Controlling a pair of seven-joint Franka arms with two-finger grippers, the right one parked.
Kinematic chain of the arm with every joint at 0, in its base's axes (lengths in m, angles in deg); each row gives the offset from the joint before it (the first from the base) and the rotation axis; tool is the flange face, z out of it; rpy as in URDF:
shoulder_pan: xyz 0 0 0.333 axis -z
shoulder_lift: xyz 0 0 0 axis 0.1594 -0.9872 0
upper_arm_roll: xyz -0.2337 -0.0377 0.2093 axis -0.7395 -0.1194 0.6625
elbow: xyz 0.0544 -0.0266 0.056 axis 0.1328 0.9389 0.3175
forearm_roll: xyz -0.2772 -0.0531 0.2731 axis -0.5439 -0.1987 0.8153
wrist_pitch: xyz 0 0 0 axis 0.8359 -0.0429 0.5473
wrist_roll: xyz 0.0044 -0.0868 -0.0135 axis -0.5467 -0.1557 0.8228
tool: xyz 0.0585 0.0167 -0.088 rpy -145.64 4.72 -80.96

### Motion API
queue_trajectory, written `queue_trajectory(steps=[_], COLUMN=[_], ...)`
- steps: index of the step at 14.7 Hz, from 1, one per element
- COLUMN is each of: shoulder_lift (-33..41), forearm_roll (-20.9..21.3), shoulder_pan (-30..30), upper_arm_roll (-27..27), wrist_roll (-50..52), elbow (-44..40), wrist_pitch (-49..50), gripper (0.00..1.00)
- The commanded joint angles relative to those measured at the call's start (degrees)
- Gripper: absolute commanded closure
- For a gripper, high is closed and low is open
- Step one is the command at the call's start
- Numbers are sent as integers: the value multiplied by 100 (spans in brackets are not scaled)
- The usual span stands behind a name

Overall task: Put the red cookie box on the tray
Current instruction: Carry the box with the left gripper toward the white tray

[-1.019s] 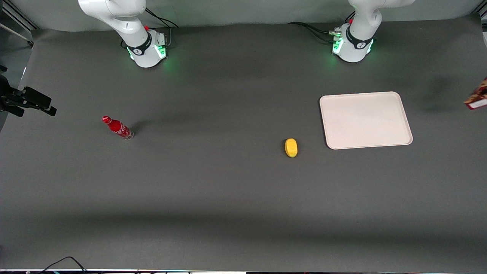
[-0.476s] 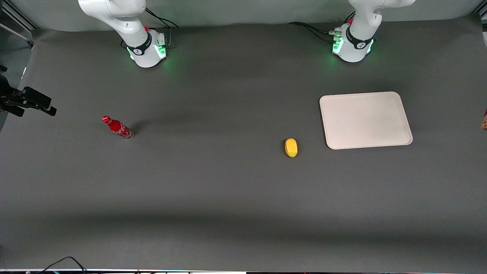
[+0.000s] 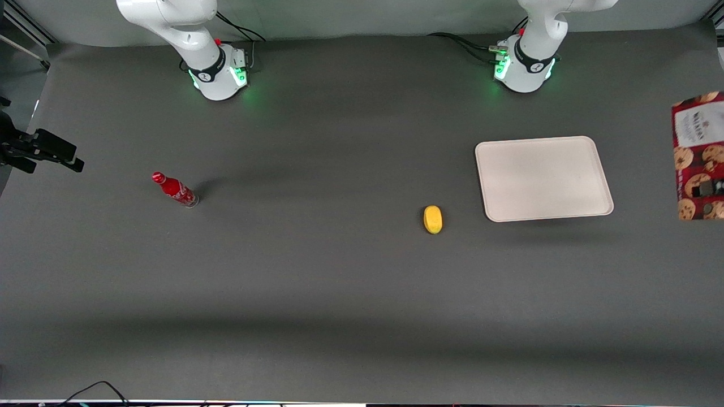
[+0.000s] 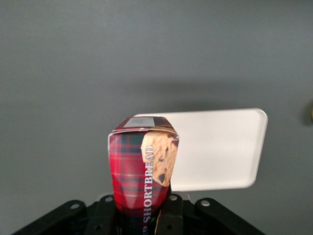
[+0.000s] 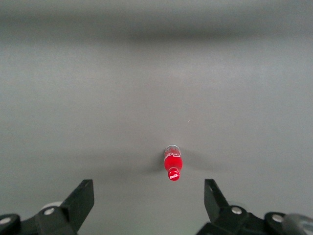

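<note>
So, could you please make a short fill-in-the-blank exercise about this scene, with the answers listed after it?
1. The gripper is shut on the red ____ box.
2. The box is held in the air and does not yet lie on the ____.
3. The small object lying on the table near the tray is ____ in colour.
4. A red ____ stands toward the parked arm's end of the table.

Answers: cookie; tray; yellow; bottle

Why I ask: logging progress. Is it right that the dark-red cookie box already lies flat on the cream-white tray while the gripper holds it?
Not quite. The dark-red cookie box is off the cream-white rectangular tray, held in the air toward the working arm's end of the table, as the front view shows. The gripper does hold it, fingers shut on the box.
</note>
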Motion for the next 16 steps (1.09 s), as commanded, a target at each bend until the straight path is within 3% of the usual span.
queue_trajectory(steps=[1, 6, 9, 16], shoulder_lift=[-269, 11, 538, 1303], forearm_roll=[75, -48, -48, -57], shoulder_pan=[-87, -70, -17, -70], upper_arm_roll=[9, -26, -131, -79], wrist_roll=[266, 495, 416, -366], elbow=[618, 2245, 3675, 5831], wrist_pitch=[-859, -2126, -3311, -5070], gripper=[100, 100, 100, 100])
